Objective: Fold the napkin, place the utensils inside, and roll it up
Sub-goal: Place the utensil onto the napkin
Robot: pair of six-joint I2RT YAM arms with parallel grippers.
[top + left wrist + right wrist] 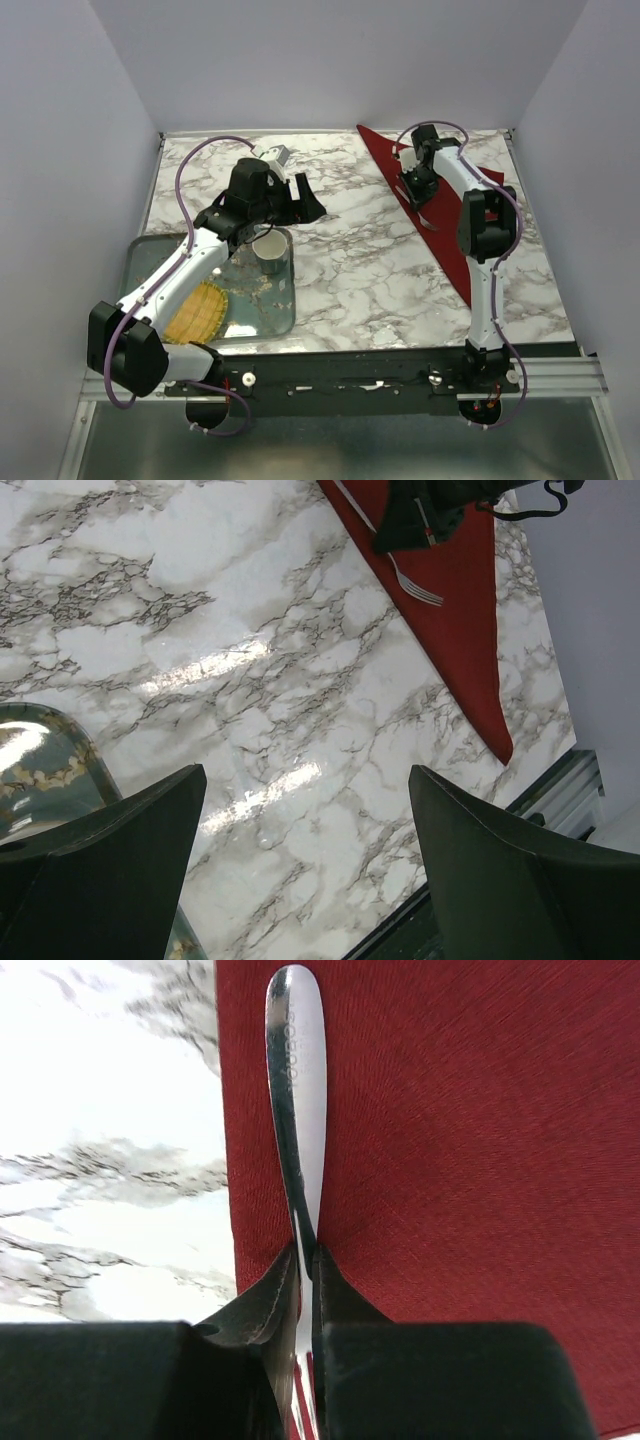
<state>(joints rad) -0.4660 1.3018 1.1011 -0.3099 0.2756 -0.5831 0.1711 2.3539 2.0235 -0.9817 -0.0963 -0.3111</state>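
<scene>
Where the right pincer (305, 1290) is lowered onto the napkin (450, 1160), its fingers (255, 1305) stand close on either side of the fork (295, 1080). They pinch the metal rather than merely flank it. The handle runs straight ahead of the pincer, just inside the cloth's edge, with bare worktop (100, 1210) beside it.

Likely hazards: a fork clinging to one finger would lift or skew as the pincer rises, and a small sideways nudge would slide it off the cloth onto the marble. Dragging fingertips could also rumple the folded triangle.

The left pincer (305, 850) hangs wide open and empty, well apart across the worktop. Beneath and beside it are a cup (268, 250), a tray (135, 255) and a yellow mat (200, 312). Nothing lies between the two pincers.
</scene>
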